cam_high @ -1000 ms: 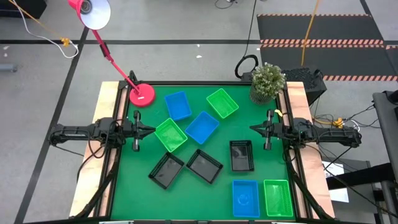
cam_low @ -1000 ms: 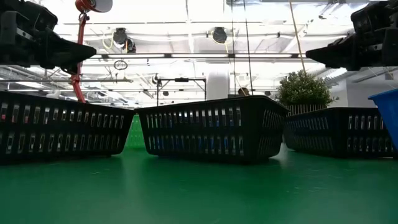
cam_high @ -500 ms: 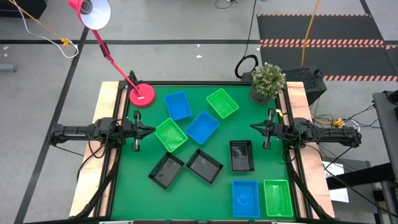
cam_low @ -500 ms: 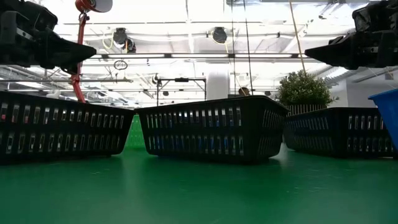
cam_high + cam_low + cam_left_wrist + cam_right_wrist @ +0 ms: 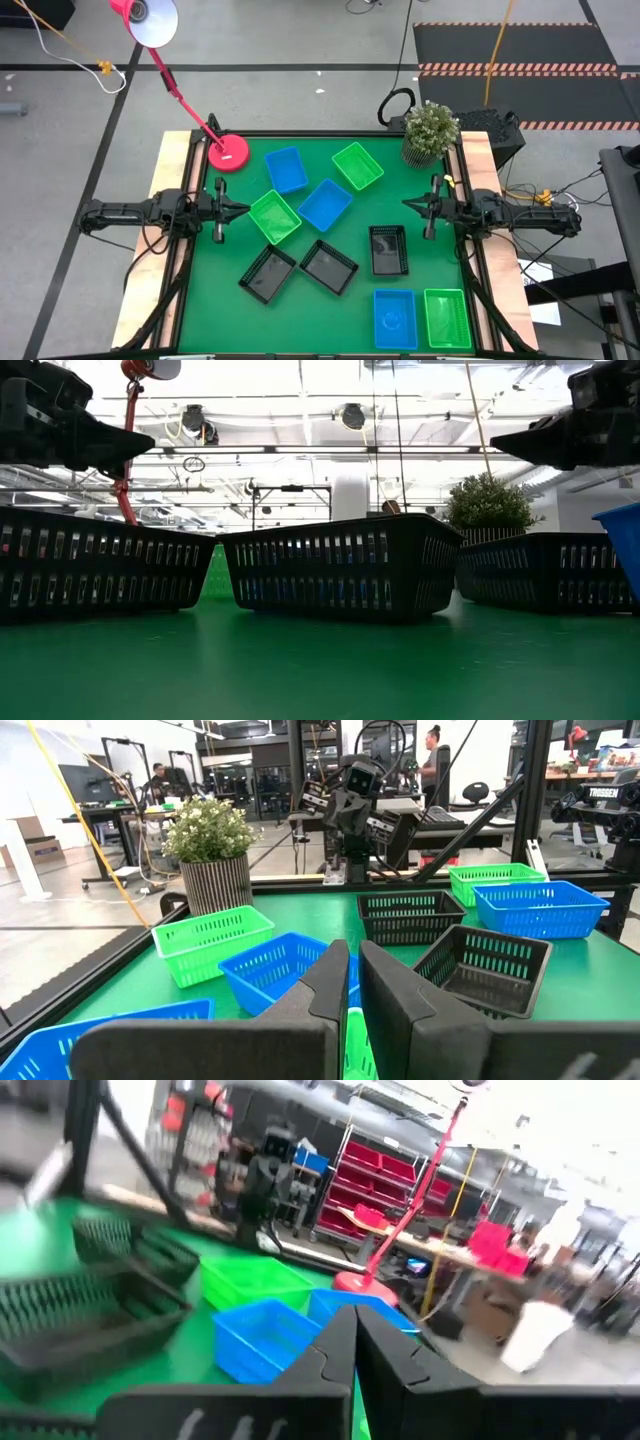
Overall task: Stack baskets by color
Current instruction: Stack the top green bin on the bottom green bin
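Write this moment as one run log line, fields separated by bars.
left gripper: shut, empty | right gripper: shut, empty | baskets: none stacked

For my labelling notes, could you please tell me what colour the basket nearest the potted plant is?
Bright green basket, beside the potted plant; the high view shows it best.

baskets (image 5: 328, 266): glossy mesh plastic | table (image 5: 300, 310): matt green | side rails (image 5: 168, 170): wood

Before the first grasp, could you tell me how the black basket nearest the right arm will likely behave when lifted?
The black basket is probably light: thin slotted walls, empty. Its flat base should slide, not roll. The walls may flex in a claw.
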Robot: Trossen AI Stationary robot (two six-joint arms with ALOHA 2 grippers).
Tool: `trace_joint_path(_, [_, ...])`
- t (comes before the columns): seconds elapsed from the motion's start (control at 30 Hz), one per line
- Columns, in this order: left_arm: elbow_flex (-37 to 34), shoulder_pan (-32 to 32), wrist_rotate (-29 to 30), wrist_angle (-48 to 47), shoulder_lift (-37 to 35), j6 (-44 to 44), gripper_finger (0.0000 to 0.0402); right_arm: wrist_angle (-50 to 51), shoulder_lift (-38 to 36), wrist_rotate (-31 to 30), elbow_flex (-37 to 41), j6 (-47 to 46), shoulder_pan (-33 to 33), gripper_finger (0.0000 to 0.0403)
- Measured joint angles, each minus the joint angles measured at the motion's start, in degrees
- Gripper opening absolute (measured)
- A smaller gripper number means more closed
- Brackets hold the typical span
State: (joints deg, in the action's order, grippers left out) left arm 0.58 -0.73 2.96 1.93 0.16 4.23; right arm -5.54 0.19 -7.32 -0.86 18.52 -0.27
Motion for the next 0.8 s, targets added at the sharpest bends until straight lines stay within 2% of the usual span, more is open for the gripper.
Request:
trace_joint_path(0.17, [0.0, 0.0, 0.0, 0.0, 0.0, 0.0, 0.0031, -0.5, 0.0, 0.0, 0.0, -20.6, 0.0, 0.0])
trace_joint_path(0.3, [0.0, 0.0, 0.0, 0.0, 0.0, 0.0, 0.0031, -0.5, 0.0, -0.1, 0.0, -29.5, 0.0, 0.0])
trace_joint_path(0.47, [0.0, 0.0, 0.0, 0.0, 0.0, 0.0, 0.0031, -2.0, 0.0, -0.4, 0.0, -31.9, -0.1, 0.0])
trace_joint_path(0.67, [0.0, 0.0, 0.0, 0.0, 0.0, 0.0, 0.0031, 0.7, 0.1, -0.1, 0.0, -31.2, -0.4, 0.0])
trace_joint_path(0.8, [0.0, 0.0, 0.0, 0.0, 0.0, 0.0, 0.0031, -2.3, 0.3, 0.0, -1.4, -25.6, -0.4, 0.0])
